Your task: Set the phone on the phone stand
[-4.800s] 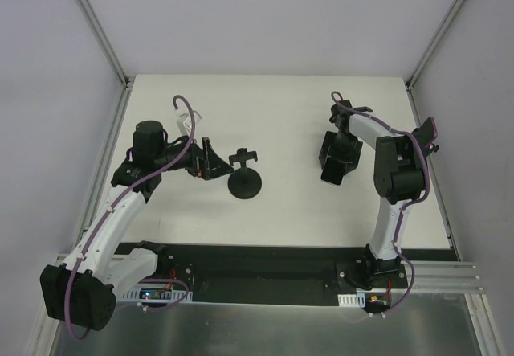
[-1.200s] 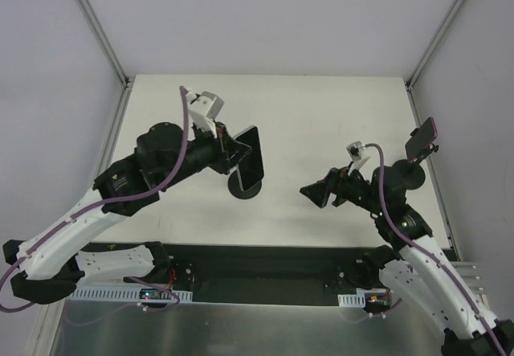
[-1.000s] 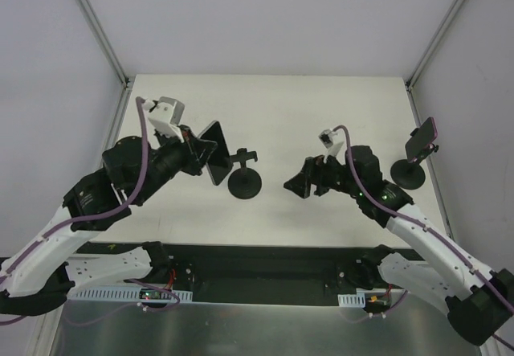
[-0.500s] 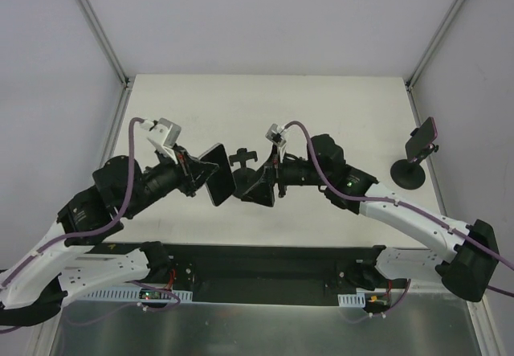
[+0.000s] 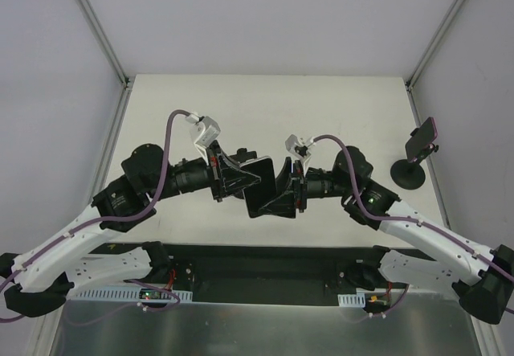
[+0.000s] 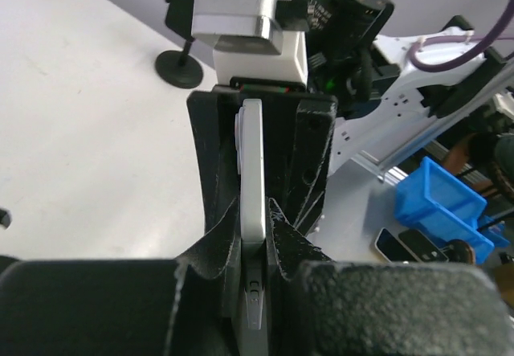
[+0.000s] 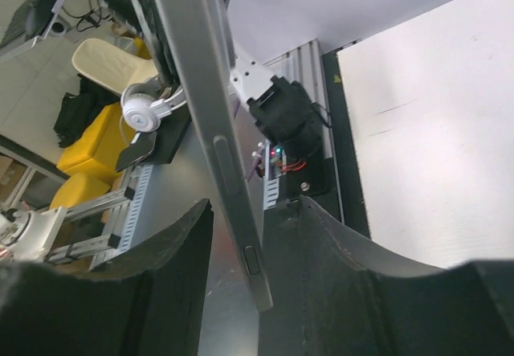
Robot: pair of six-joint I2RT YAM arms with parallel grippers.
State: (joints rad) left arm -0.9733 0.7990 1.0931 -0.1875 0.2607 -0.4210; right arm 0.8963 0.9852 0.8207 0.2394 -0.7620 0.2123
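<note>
The left pincer (image 5: 246, 181) is clamped on the phone (image 5: 259, 189) and holds it on edge in the air over the middle of the tabletop (image 5: 337, 115), toward its front. The right pincer (image 5: 279, 197) meets it from the opposite side. Its fingers are half spread and straddle the phone's far end, with a sliver of gap showing beside the phone. Near the tabletop's right edge, the right-hand phone stand (image 5: 409, 173) carries another phone (image 5: 422, 140).

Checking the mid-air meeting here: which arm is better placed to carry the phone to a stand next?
Left, probably. The left pincer is shut on the phone, while the right pincer only straddles the phone's other end, a gap showing beside one finger. The far-right phone stand already holds another phone.
</note>
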